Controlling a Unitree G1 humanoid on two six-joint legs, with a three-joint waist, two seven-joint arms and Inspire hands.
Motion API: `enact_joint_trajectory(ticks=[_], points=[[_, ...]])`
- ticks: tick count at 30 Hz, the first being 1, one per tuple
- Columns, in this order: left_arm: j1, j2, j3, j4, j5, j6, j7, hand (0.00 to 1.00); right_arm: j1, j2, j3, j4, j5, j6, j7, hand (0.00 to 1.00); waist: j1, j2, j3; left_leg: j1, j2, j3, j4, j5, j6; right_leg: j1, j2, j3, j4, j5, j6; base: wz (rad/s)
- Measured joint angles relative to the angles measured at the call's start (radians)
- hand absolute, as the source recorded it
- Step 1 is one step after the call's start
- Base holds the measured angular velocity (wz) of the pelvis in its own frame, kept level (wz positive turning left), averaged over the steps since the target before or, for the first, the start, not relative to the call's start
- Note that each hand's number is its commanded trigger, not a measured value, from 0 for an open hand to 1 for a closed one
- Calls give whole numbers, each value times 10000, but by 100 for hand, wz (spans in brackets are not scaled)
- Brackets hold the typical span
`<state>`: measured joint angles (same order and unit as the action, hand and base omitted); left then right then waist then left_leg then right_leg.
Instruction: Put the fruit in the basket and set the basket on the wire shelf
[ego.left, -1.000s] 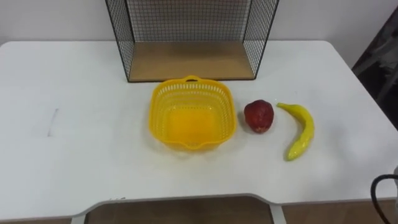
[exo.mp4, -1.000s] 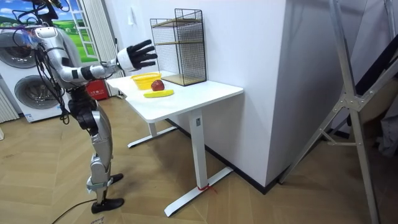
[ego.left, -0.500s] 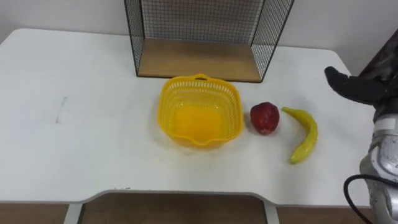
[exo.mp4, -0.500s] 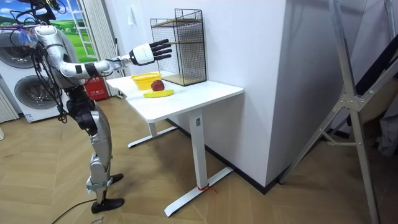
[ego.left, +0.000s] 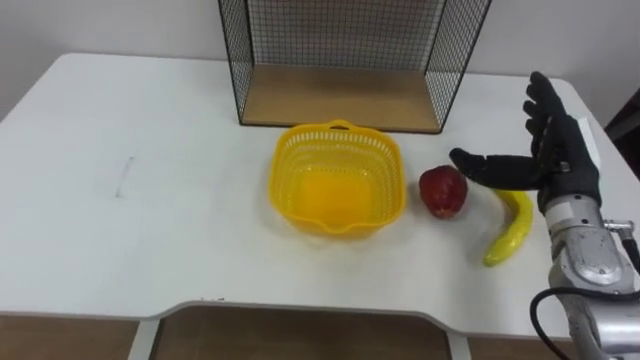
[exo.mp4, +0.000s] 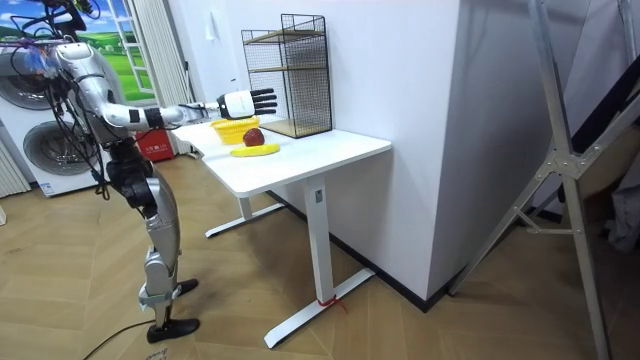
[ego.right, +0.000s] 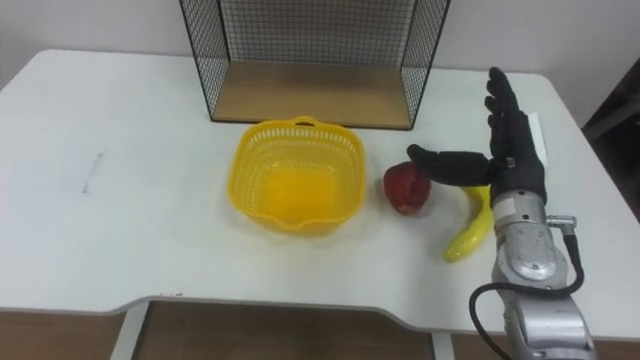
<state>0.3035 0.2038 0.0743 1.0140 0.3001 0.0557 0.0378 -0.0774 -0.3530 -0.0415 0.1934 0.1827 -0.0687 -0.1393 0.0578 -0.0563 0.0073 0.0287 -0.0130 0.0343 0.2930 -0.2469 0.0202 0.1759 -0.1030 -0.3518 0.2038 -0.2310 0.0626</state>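
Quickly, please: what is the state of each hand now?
Right hand: open, holding nothing.
Left hand: cannot be told.

Reached further into the left eye view with the right hand (ego.left: 565, 165): from the right edge of the frame half a second ago to the right-centre now, above the upper end of the banana (ego.left: 508, 235), with the thumb stretched left to just above the apple (ego.left: 443, 191). Lowered it in the room view too, from level with the upper part of the wire shelf (exo.mp4: 290, 75) a second ago to just over the basket (exo.mp4: 232, 128). Shifted the head camera as well, sliding the whole eye-view picture rightward and slightly down.
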Motion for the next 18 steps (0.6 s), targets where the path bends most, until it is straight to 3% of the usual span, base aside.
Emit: enact_joint_trajectory(ticks=[5,18], points=[[26,4,-8,0,0,1,0,0,1,-1,5,45,-3,0,228,0,22,-71,29,-50,-5,-25,33,-1,2,14,0,-26,1,17,-15,1],[50,2,-44,-115,4,38,0,0,2,-1,323,331,-78,47,641,0,52,-30,-12,-102,1,-65,161,2,9,35,5,-87,22,29,-31,1]])
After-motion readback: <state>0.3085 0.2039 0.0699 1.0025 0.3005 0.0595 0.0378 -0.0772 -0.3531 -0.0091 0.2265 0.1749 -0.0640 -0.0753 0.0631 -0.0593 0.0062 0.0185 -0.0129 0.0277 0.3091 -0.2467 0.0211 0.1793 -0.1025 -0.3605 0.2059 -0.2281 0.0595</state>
